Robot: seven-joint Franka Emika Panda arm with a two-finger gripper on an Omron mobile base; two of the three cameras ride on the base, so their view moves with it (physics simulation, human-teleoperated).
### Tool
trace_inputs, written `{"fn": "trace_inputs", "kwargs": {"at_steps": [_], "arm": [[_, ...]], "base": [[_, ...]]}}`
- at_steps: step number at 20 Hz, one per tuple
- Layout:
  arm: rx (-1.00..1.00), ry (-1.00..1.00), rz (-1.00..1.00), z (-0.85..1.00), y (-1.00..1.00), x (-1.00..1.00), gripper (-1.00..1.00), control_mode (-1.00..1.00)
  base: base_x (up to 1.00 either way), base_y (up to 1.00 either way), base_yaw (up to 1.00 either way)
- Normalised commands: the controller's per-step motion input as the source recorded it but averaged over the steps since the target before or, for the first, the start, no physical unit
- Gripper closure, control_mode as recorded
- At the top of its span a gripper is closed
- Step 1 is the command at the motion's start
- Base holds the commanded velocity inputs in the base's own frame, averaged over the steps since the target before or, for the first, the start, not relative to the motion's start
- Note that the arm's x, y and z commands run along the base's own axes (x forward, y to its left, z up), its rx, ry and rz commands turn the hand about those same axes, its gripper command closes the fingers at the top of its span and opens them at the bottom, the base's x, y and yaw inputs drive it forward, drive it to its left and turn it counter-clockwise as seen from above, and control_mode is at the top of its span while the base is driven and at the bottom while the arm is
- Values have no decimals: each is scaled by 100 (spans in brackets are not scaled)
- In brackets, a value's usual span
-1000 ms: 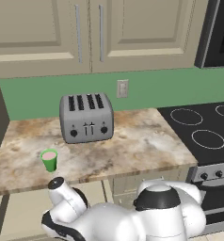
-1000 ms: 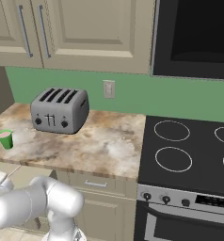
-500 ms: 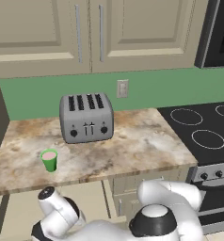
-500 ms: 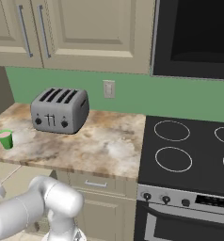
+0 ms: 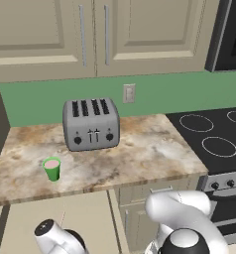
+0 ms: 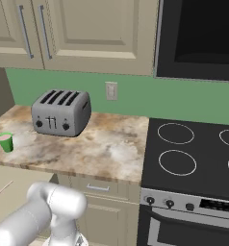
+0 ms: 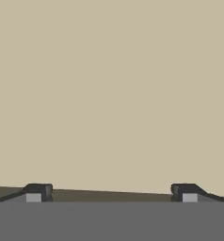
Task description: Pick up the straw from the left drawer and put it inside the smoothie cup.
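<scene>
gripper (image 7: 111, 190): jaws wide apart, nothing btwn; flat matte beige surface ahead, prob drawer floor.
step: reach for straw; next calls for centring on it.
straw (image 5: 63, 217): thin pale pink stick, in left drawer (image 5: 90, 221), 6 o'clock of cup.
smoothie cup (image 5: 52, 168): green, tapered, on mottled counter (image 5: 140, 154).
toaster (image 5: 90, 123): grey, boxy, 1 o'clock of cup.

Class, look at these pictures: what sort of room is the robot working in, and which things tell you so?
A home kitchen, rendered: a grey toaster on a marbled counter, a black stovetop beside it, cream cabinets above.
</scene>
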Motion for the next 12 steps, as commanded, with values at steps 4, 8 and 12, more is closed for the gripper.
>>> {"fn": "trace_inputs", "kwargs": {"at_steps": [4, 8, 12], "arm": [[3, 0, 2, 23, -1, -89, -100, -100], [0, 0, 0, 91, -1, 27, -100, -100], [0, 0, 0, 74, 0, 97, -100, -100]], "base": [[0, 0, 0], [0, 0, 0], [0, 0, 0]]}}
